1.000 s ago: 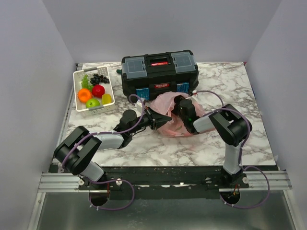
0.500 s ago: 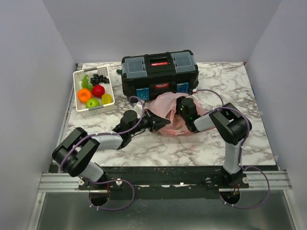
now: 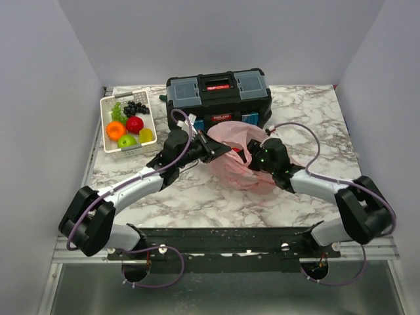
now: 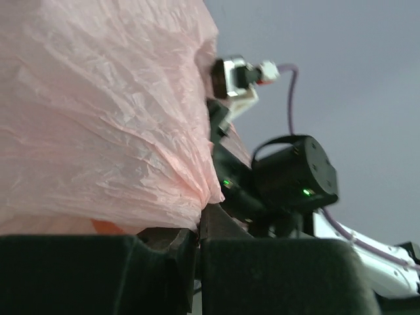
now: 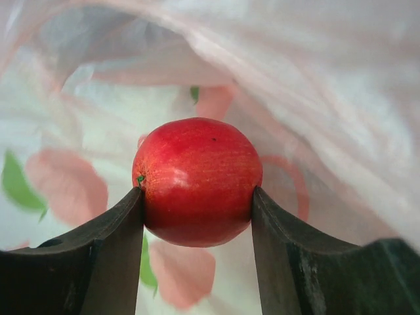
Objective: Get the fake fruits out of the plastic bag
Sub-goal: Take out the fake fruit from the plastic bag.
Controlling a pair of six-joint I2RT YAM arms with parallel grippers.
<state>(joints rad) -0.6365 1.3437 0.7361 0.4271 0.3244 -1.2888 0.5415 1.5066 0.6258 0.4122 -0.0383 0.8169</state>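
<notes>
Inside the pink plastic bag (image 3: 226, 134), lying on the desk before the black toolbox (image 3: 218, 98), the right claw (image 5: 195, 197) clamps the red apple (image 5: 197, 174) between both fingers. The left claw (image 4: 197, 231), nipped tight on the bag's rim, holds the mouth up, so the way out looks to the right.

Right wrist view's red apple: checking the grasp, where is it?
In the right wrist view, the red apple sits centred between the right hand's fingers, inside the plastic bag.

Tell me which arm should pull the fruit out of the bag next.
Right. The right gripper clamps the red apple inside the bag; the left gripper pinches the bag's edge.
</notes>
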